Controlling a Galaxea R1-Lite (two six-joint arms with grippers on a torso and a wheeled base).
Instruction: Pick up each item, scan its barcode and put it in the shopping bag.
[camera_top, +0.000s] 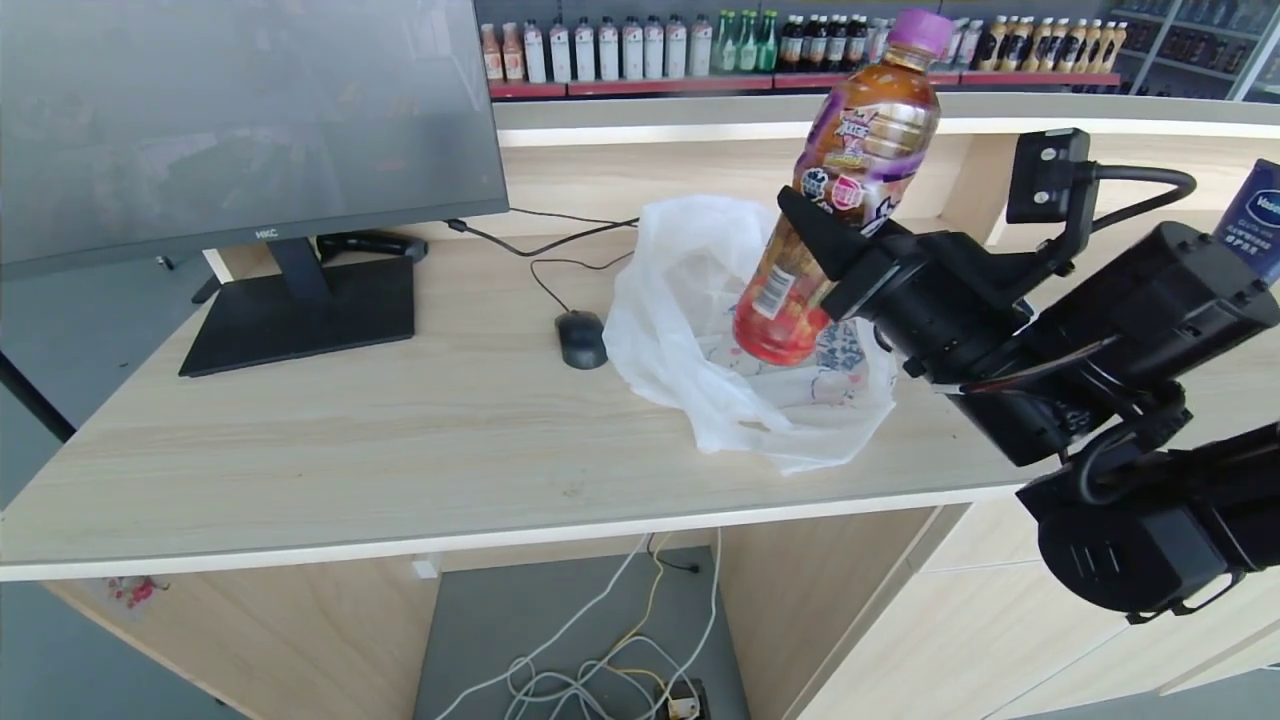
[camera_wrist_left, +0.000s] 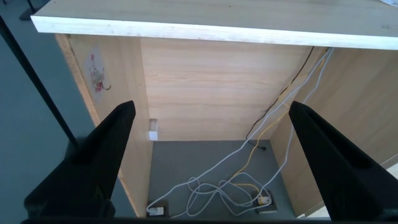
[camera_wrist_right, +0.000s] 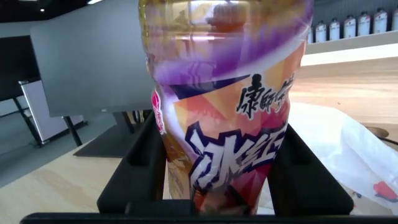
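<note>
Your right claw (camera_top: 825, 250) is closed around the middle of the tea bottle (camera_top: 850, 190) and grips it on both sides. The bottle is tilted with its purple cap uppermost, and its red base hangs high above the open shopping bag (camera_top: 690, 300). The white bag lies crumpled on the bench (camera_top: 400, 420). A black mouse (camera_top: 581, 338) sits just beside the bag on your left, and the monitor (camera_top: 240, 120) stands farther off that way. Your left claw (camera_wrist_left: 211, 162) is spread wide and holds nothing. It is out beyond the bench's front edge, well apart from the bag, over loose cables (camera_wrist_left: 217, 186) on the floor.
</note>
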